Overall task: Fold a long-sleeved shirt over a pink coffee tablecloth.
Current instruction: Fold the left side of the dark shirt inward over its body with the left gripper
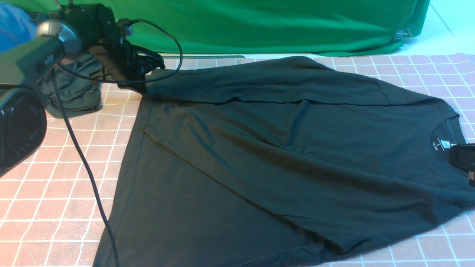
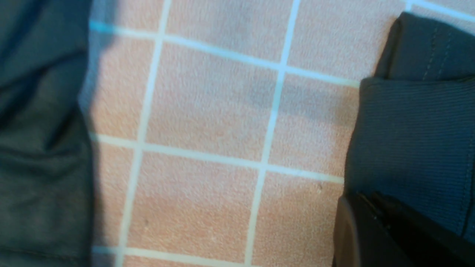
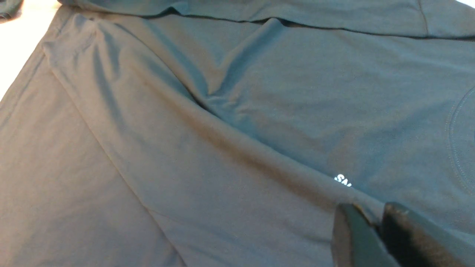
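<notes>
The long-sleeved shirt [image 1: 259, 155] lies flat on the pink coffee tablecloth [image 1: 55, 193], its round neck at the right and one sleeve folded along its far side. My left gripper [image 1: 150, 68] sits at that sleeve's end. In the left wrist view its jaws [image 2: 365, 198] are shut on the ribbed cuff [image 2: 415, 141] above the pink grid [image 2: 207, 111]. My right gripper [image 1: 462, 155] is at the collar. Its fingers [image 3: 371, 215] are part open above the shirt just below the white lettering [image 3: 343, 180].
A smaller dark garment [image 1: 74, 92] is bunched at the back left, beside blue cloth [image 1: 15, 26]. Bright green backdrop fabric [image 1: 259, 26] hangs along the far edge, held by a metal clip [image 1: 402, 35]. A black cable [image 1: 85, 167] trails from my left arm across the cloth.
</notes>
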### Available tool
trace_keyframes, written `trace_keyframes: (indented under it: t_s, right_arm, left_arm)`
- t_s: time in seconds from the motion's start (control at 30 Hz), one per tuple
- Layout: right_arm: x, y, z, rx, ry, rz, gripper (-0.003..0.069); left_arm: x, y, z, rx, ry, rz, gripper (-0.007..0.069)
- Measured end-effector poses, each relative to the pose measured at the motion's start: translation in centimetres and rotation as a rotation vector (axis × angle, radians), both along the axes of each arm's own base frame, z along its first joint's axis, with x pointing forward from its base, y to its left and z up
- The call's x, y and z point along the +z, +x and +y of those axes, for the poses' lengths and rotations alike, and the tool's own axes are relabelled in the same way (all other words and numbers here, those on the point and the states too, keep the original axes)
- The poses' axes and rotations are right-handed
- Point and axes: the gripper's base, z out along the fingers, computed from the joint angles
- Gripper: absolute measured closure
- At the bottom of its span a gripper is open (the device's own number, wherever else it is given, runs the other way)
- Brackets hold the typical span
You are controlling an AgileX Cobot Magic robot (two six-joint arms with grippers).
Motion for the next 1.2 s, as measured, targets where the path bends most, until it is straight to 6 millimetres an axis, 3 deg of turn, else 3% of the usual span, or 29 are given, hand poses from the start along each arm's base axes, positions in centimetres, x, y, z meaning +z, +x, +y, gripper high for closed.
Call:
trace_keyframes:
  t_s: [0.27,0.7,1.03,1.2]
  right_arm:
    - [0.0,0.0,0.0,-0.001,0.000,-0.003,0.0515]
    - [0.0,0.0,0.0,-0.001,0.000,-0.003,0.0515]
    - [0.0,0.0,0.0,0.002,-0.003,-0.004,0.0515]
    - [0.0,0.0,0.0,0.002,-0.003,-0.004,0.0515]
  left_arm:
    - [1.1,-0.3,0.0,-0.003,0.003,0.014,0.0598]
    - [8.9,-3.8,-0.7,-0.030,-0.071,0.050,0.0598]
    - [9.7,-5.5,-1.3,-0.058,-0.128,0.142,0.0598]
    - [10.2,-7.6,-2.8,-0.092,-0.109,0.175,0.0598]
